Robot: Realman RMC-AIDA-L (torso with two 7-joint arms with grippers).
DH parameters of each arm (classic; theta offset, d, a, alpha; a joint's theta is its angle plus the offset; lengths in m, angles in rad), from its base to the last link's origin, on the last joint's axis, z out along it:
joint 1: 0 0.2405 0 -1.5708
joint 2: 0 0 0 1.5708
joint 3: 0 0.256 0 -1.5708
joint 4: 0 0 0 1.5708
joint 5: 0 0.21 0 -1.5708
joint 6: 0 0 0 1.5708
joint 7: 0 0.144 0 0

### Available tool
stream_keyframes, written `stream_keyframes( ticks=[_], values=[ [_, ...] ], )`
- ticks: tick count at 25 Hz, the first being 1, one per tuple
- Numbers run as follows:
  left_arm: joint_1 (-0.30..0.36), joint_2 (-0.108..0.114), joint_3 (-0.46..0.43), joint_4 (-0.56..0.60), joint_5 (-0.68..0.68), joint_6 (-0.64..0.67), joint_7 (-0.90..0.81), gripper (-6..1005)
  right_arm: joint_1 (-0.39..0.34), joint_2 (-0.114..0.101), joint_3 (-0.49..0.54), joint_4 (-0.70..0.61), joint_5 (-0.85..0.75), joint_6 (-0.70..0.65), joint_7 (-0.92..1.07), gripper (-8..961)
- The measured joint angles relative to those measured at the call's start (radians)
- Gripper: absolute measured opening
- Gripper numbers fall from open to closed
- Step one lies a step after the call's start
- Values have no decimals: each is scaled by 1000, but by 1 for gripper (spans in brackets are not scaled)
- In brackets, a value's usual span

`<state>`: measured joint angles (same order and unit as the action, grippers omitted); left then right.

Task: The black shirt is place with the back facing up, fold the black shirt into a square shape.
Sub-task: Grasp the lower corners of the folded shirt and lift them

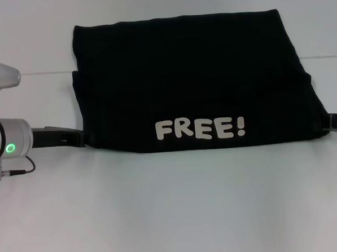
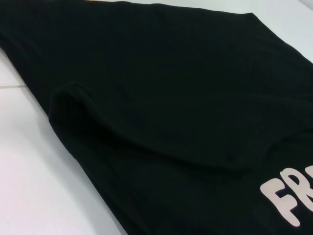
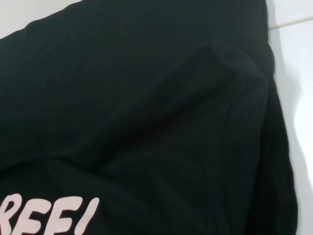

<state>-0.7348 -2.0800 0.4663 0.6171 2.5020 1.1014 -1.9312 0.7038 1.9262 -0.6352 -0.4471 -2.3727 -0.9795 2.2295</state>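
At mid-left of the head view, the left gripper meets the black shirt's near left corner; the right gripper meets the near right corner at mid-right. Whether either pinches cloth I cannot tell. The shirt fills upper centre, folded once, "FREE!" lettering upward. Judged step: the next fold, needing both corners carried together. The white table offers no obstacle.

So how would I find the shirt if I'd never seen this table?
Look at the wide white table; in its far half lies one big plain black soft-fabric T-shirt, folded into a broad block. Cream-white "FREE!" lettering runs along its near edge, which the black left gripper and right gripper at its near corners lack.
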Motion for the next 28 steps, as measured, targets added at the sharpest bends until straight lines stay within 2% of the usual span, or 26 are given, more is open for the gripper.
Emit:
stream_keyframes(
  ticks=[2, 6, 9, 13, 16, 21, 24, 28],
  values=[
    [0, 0, 0, 0, 0, -1, -1, 2, -4, -1, 3, 0, 1, -8, -8, 50],
    [9, 0, -5, 16, 0, 32, -8, 2, -24, -7, 24, -4, 8, -60, -57, 51],
    [38, 1, -12, 70, -2, 134, -27, 2, -58, -9, 61, -19, 15, -141, -126, 51],
    [105, 5, -17, 162, -8, 316, -42, 2, -136, 0, 119, -94, 47, -295, -219, 51],
    [135, 6, -23, 195, -8, 403, -35, 3, -195, 3, 143, -140, 68, -394, -263, 51],
    [186, 15, -86, 226, 0, 581, 9, 3, -270, -1, 169, -151, 73, -535, -343, 51],
    [214, 25, -163, 230, 9, 691, 55, 3, -316, -1, 170, -168, 73, -589, -370, 52],
    [239, 29, -221, 239, 51, 778, 95, 3, -368, 4, 181, -193, 72, -646, -395, 52]
  ],
)
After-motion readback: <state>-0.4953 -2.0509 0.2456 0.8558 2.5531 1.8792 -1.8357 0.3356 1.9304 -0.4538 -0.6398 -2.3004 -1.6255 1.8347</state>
